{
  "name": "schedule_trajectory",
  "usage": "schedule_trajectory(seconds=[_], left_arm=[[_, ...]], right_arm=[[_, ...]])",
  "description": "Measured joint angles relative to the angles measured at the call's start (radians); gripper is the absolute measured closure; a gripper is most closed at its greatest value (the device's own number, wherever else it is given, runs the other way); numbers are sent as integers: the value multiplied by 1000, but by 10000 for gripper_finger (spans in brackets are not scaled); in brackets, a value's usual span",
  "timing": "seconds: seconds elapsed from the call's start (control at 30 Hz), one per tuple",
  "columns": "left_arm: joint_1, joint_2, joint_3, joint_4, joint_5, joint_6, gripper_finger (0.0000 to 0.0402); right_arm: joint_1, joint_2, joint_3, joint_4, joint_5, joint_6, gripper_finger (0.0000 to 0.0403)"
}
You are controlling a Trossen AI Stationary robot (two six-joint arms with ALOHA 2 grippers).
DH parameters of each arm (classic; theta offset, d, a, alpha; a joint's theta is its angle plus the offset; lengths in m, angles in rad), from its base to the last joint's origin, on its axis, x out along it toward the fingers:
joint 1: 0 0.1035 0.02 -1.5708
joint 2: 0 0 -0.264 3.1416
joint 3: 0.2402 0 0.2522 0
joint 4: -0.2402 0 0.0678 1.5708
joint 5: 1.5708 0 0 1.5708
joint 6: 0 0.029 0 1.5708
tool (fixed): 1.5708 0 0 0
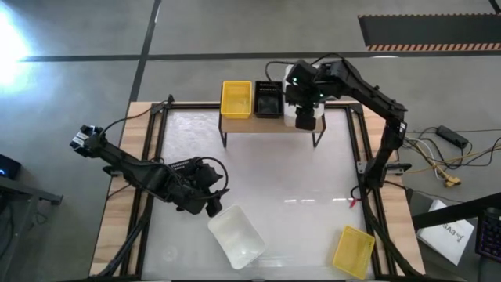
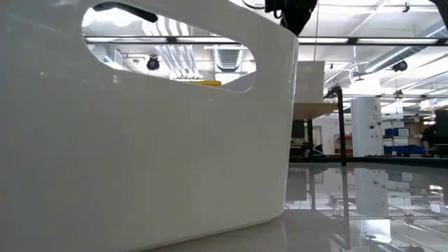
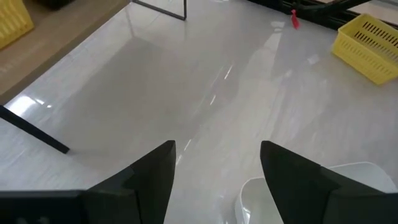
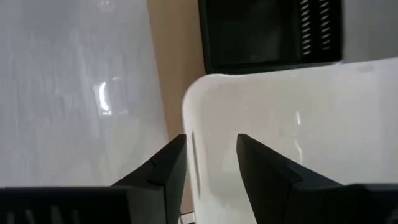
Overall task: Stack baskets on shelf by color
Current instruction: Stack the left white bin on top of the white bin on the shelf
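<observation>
The shelf [image 1: 270, 124] stands at the table's far middle. On its wooden top sit a yellow basket [image 1: 236, 99], a black slotted basket [image 1: 268, 99] and a white basket [image 4: 280, 130], side by side. My right gripper [image 4: 211, 165] hovers over the white basket's near end, open. One finger is outside the end wall [image 4: 191, 149] and one is inside. My left gripper [image 3: 217, 168] is open above the bare table. Beside it a second white basket [image 1: 236, 236] rests flat on the table, and its corner [image 3: 273, 196] shows by one finger. Another yellow basket [image 1: 353, 251] lies near the right corner.
In the low view the near white basket's wall [image 2: 140, 140] fills most of the picture. The middle of the table [image 1: 282, 172] between the shelf and the loose baskets is bare. Cables [image 1: 442, 157] lie off the table's right edge.
</observation>
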Motion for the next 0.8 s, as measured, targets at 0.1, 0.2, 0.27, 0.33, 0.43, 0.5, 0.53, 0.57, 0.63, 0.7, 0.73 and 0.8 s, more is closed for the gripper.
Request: schedule_trajectory(seconds=[0.1,0.2,0.27,0.33,0.43,0.5,0.53,0.57,0.63,0.7,0.73,0.8], left_arm=[[0,0,0,0,0,0,182],[0,0,0,1,0,0,182],[0,0,0,1,0,-1,182],[0,0,0,4,0,-1,182],[0,0,0,6,9,-2,182],[0,0,0,9,15,-4,182],[0,0,0,12,18,-5,182],[0,0,0,13,19,-5,182],[0,0,0,26,21,-5,182],[0,0,1,47,22,-5,182],[0,0,1,57,22,-5,182],[0,0,1,76,24,-4,182]], right_arm=[[-1,1,-31,11,-5,53,269],[-13,1,-39,38,68,109,259],[-31,1,-24,83,150,126,252],[-59,1,7,147,232,120,250],[-129,1,41,299,288,117,256],[-195,11,51,375,288,149,266],[-232,22,54,395,280,176,272],[-268,34,55,401,254,201,278],[-337,62,56,387,165,255,292],[-390,88,55,365,75,300,307],[-409,98,61,356,32,319,315],[-434,112,91,309,-47,336,328]])
